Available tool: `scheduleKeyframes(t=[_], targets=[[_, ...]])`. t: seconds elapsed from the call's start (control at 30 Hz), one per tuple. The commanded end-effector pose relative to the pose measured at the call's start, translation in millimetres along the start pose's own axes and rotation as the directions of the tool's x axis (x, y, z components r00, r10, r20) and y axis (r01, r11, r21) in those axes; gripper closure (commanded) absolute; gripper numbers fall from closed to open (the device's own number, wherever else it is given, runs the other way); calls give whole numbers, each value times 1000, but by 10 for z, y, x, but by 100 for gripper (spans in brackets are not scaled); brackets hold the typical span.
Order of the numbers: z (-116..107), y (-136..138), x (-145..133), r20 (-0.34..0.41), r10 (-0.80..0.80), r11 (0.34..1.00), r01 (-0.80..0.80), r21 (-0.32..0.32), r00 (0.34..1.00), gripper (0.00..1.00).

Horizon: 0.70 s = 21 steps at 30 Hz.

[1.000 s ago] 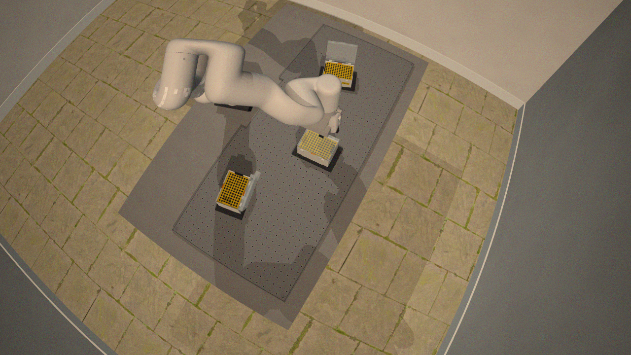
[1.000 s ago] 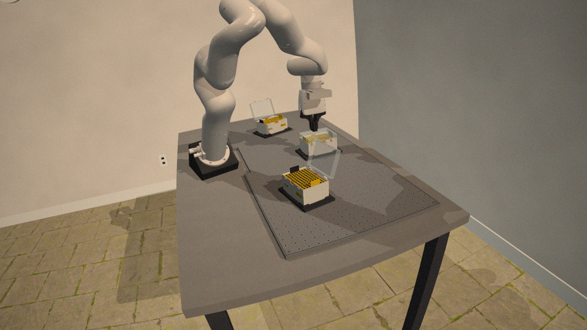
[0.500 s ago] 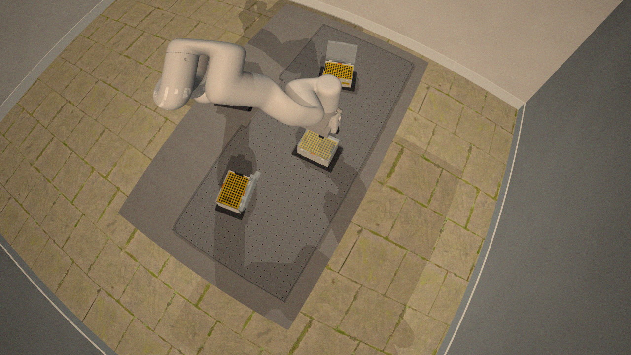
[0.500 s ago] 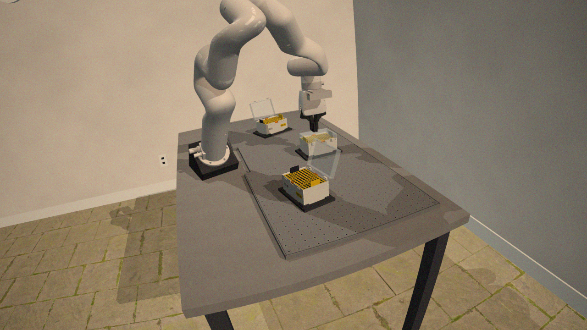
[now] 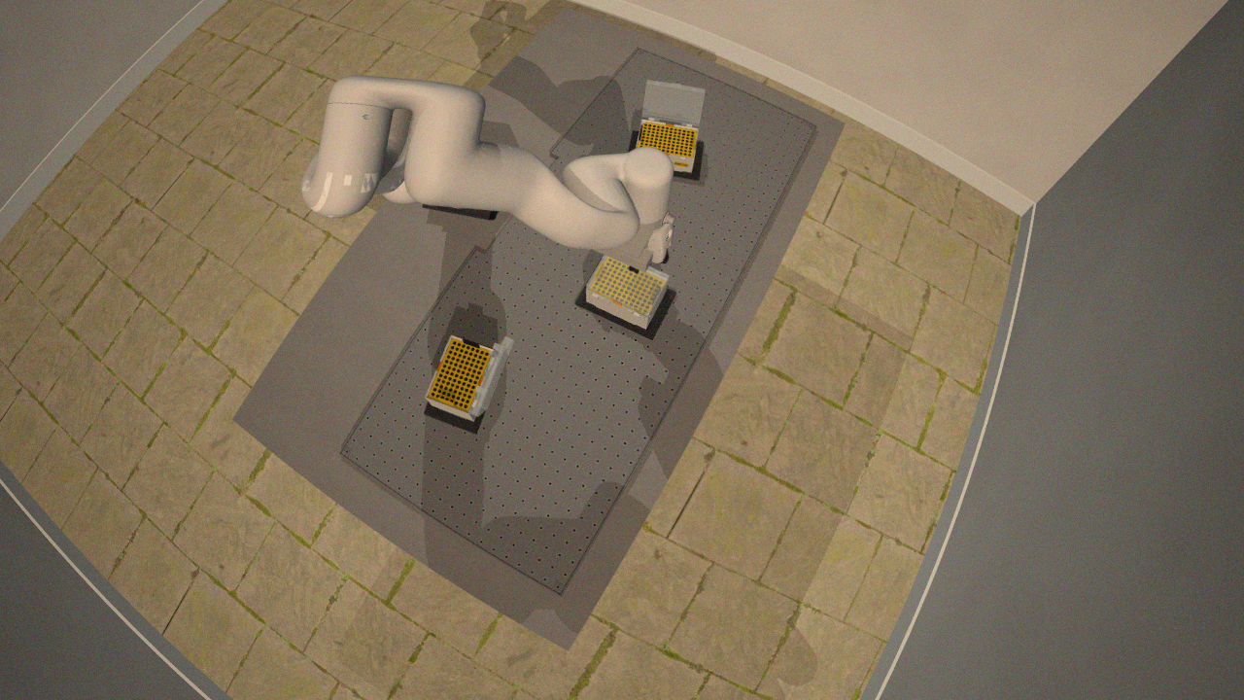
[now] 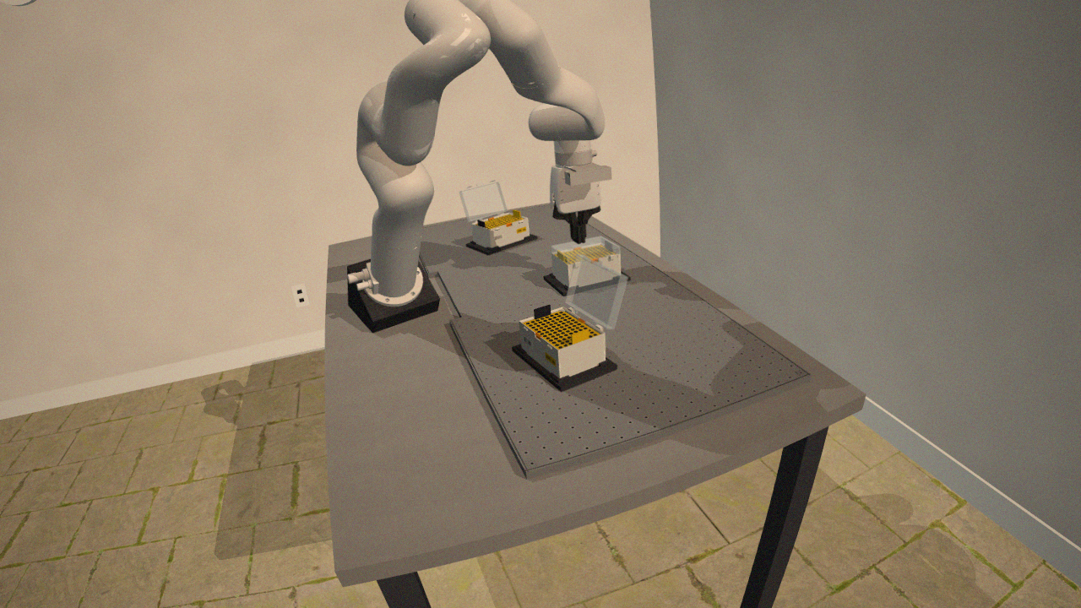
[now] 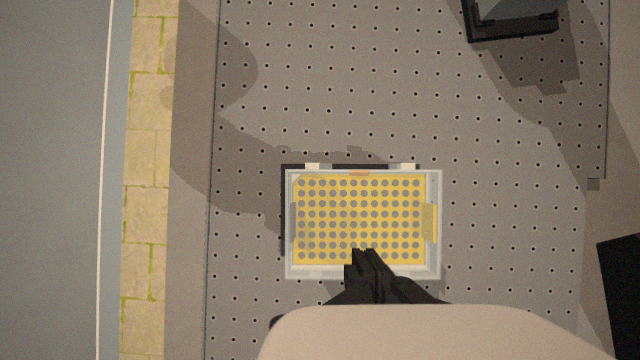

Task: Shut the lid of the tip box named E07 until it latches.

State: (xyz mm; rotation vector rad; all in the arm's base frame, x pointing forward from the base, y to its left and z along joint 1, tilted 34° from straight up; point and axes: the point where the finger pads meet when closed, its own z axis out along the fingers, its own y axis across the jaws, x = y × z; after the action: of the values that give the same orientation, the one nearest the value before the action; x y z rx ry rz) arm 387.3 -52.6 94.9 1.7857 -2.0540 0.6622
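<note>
Three white tip boxes with yellow racks stand on black holder plates on the perforated board. The middle box point(image 5: 626, 287) has its clear lid lying down over the rack; it also shows in the side view point(image 6: 583, 260) and in the wrist view point(image 7: 362, 224). My gripper point(image 7: 361, 267) is shut on nothing and points straight down. Its tips are at the middle of one long edge of this lid; I cannot tell if they touch it. The far box point(image 6: 498, 226) has its lid point(image 6: 482, 200) upright. The near box point(image 6: 562, 339) has its lid point(image 6: 597, 298) open. No sticker is readable.
The arm's black base point(image 6: 391, 298) stands at the table's left side. In the wrist view, a corner of the near box's holder plate point(image 7: 510, 22) is at the top right. The board's edge point(image 7: 212, 150) runs close to the left of the middle box.
</note>
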Motion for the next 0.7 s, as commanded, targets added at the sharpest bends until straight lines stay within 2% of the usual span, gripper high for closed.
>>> scheduleKeyframes(t=[0.0,0.3,0.67], targets=[[2,0,1,0,0,1000,0,0,1000,100],[2,0,1,0,0,1000,0,0,1000,100],[-182,-1,1,0,0,1000,0,0,1000,100]])
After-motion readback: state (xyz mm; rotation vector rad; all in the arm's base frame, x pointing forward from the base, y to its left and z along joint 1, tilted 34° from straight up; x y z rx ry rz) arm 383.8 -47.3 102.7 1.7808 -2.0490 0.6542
